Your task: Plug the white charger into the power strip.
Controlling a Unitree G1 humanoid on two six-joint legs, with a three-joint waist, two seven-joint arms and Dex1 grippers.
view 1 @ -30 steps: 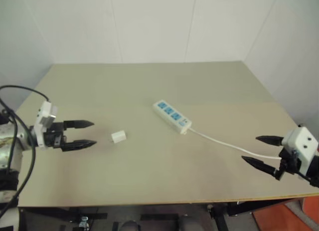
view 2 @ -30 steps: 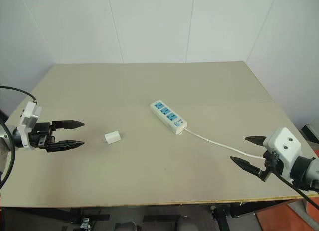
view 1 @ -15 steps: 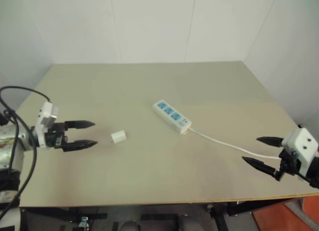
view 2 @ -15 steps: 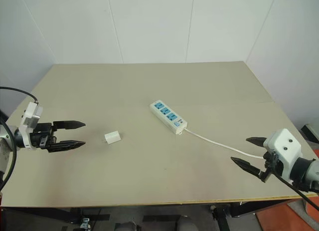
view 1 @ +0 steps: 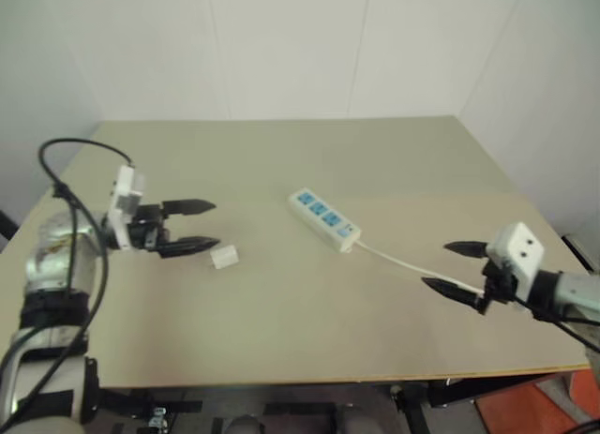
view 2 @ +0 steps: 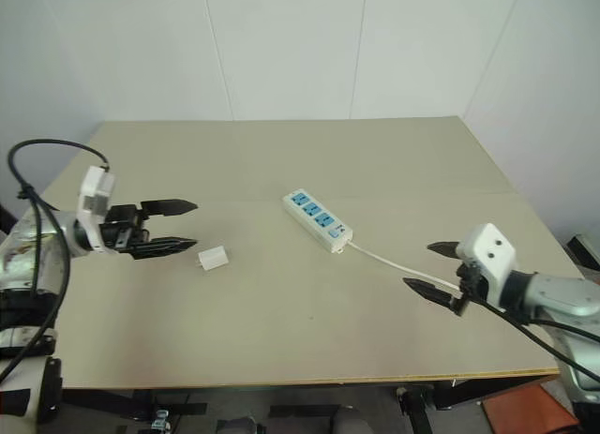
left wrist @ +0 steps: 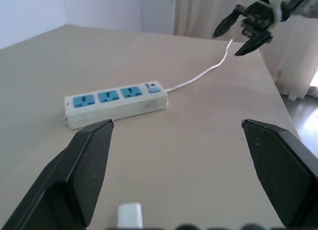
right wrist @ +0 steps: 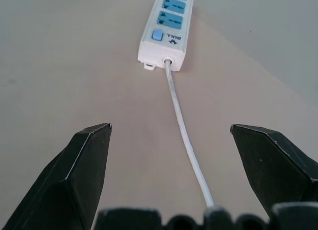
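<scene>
With both the left gripper (view 1: 199, 226) and right gripper (view 1: 456, 267) spread wide and empty, we judge the white charger (view 1: 223, 257), lying just beside the left fingertips and well apart from the power strip (view 1: 323, 218), light, rigid and slick, best pinched across its flat sides.

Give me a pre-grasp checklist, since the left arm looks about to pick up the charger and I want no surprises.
1. Left gripper open: ok, jaws spread wide.
2. White charger free on the table: ok, nothing touches it.
3. Left gripper lined up with the charger: not ok, the charger lies just beyond and below the lower fingertip, not between the fingers.
4. Power strip sockets unobstructed: ok, blue faces up and empty.
5. Right gripper clear of the strip: ok, open, hovering over the cord.
6. Charger prong direction: cannot tell.
</scene>
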